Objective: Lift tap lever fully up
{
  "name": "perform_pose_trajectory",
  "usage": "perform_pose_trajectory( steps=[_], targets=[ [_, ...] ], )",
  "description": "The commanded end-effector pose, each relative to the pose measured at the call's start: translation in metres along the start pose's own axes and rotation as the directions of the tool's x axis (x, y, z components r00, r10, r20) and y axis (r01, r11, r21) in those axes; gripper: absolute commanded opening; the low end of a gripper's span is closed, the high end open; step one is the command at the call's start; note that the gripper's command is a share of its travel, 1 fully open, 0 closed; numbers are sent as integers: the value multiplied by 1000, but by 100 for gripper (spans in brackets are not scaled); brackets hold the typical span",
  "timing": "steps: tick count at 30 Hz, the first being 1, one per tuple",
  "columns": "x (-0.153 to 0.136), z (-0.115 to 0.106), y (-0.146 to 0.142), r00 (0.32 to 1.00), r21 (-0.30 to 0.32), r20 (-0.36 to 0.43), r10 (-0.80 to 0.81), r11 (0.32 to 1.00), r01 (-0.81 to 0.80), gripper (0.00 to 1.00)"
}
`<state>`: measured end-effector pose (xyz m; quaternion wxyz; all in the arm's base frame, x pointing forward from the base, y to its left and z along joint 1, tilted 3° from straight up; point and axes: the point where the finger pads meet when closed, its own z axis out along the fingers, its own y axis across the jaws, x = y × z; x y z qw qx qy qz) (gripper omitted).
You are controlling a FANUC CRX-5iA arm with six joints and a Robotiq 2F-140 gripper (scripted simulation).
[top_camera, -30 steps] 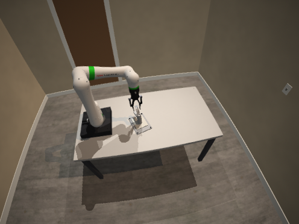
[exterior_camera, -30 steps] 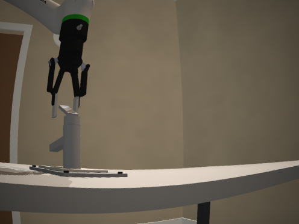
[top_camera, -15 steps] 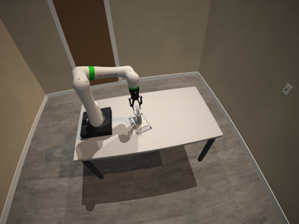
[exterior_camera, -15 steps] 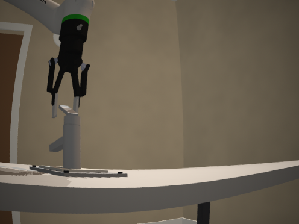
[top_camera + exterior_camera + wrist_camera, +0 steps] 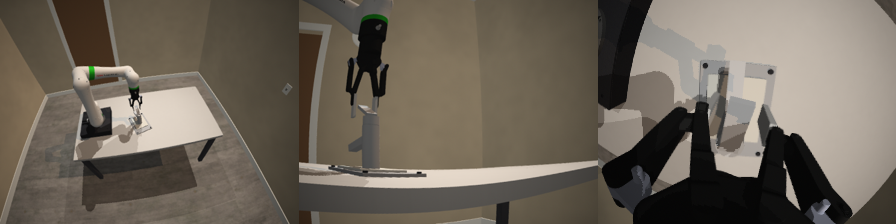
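Note:
The grey tap [image 5: 138,119] [image 5: 371,141] stands upright on a flat metal base plate [image 5: 145,128] [image 5: 389,173] [image 5: 758,72] on the white table [image 5: 181,114] [image 5: 495,176]. Its short lever [image 5: 366,109] sits on top, tilted with the left end raised, and its spout [image 5: 354,145] points left. My gripper [image 5: 136,109] [image 5: 363,109] [image 5: 739,107] hangs straight down over the tap, partly open. The fingertips straddle the lever, one on each side, with a gap to the left finger; nothing is clamped. In the wrist view the tap top [image 5: 739,111] lies between the two fingers.
The arm's black base [image 5: 97,124] sits on the table's left end. A brown door [image 5: 87,33] is in the back wall. The table's right part carries nothing.

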<state>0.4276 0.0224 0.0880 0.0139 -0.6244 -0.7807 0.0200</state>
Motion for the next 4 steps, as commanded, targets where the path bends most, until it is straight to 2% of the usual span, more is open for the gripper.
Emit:
perform_pose_trajectory(
  steps=[1, 4],
  targets=[
    [0, 0, 0, 1000, 0, 0, 0, 1000, 0, 40],
    [0, 0, 0, 1000, 0, 0, 0, 1000, 0, 40]
  ],
)
